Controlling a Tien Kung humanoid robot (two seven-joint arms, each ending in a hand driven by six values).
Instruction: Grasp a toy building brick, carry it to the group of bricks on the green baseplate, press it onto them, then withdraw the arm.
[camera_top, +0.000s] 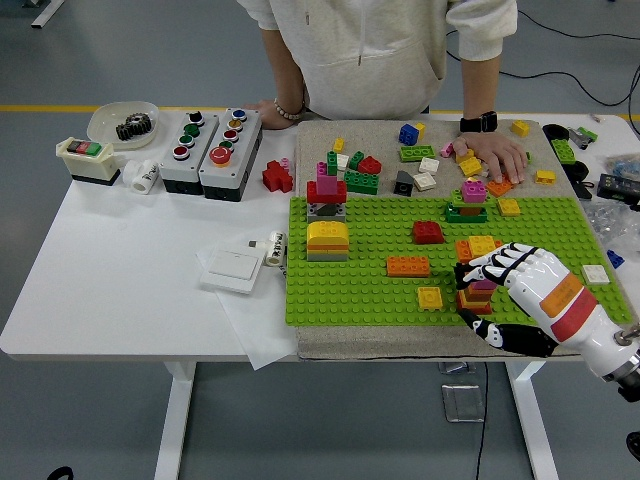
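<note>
Right robot hand (500, 290): we see its fingers curled over the brick stack (476, 296), not yet grasping it.
Brick stack: we find it near the green baseplate (360, 285)'s front right.
Person's hand (495, 155): flat among loose bricks.

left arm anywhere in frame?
No: only the right hand shows, reaching in from the lower right over the brick stack on the green baseplate.

A stack of red and orange bricks (474, 298) is seen upright on the green baseplate (370, 290), near its right front edge.
</note>
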